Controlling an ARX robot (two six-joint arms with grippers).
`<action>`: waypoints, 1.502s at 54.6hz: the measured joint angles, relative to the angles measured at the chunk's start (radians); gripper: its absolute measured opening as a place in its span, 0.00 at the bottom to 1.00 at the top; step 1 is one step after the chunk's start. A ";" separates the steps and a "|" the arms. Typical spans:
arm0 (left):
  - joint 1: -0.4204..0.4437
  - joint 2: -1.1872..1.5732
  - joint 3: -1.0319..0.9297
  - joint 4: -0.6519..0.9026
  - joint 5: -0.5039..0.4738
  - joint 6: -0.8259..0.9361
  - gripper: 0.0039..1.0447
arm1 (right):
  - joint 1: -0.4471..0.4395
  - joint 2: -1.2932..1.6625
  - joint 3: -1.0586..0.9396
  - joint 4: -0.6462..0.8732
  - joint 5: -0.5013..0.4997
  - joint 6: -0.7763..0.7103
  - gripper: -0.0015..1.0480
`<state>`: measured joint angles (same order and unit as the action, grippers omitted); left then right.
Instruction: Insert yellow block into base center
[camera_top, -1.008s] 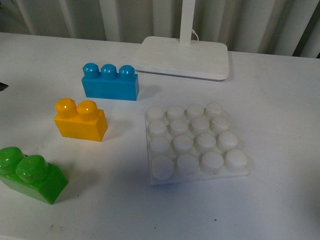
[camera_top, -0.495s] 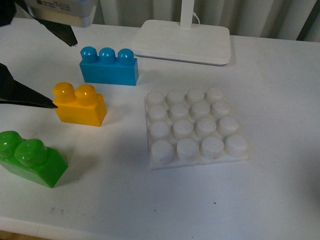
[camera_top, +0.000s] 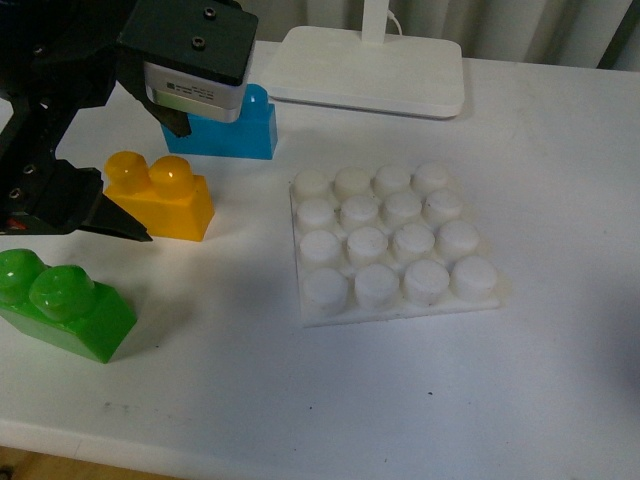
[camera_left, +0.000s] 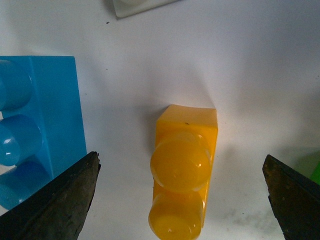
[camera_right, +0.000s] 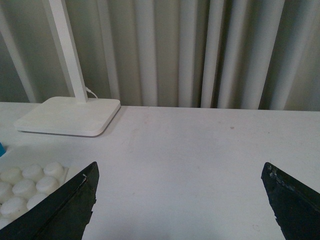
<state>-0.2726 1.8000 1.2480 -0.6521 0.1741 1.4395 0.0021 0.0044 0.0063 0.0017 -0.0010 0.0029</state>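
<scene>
the yellow block is glossy plastic, and its rounded studs catch bright highlights. the green brick is the same smooth, shiny plastic. so is the blue brick, which looks faintly see-through at its studs in the left wrist view. the base is white plastic with a duller, satin look. the lamp stand is smooth matt white. the bench is white and matt, with a few small dark specks. the left gripper has matt black fingers with a rough, grainy face; those of the right gripper look alike. the curtain looks like matt cloth in folds.
</scene>
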 joint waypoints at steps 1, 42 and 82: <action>-0.001 0.003 0.002 -0.001 0.000 0.000 0.94 | 0.000 0.000 0.000 0.000 0.000 0.000 0.91; -0.026 0.026 0.063 -0.094 0.027 -0.027 0.29 | 0.000 0.000 0.000 0.000 0.000 0.000 0.91; -0.275 0.169 0.342 -0.121 0.064 -0.241 0.29 | 0.000 0.000 0.000 0.000 0.000 0.000 0.91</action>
<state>-0.5472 1.9686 1.5902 -0.7731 0.2379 1.1980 0.0021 0.0044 0.0063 0.0017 -0.0010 0.0032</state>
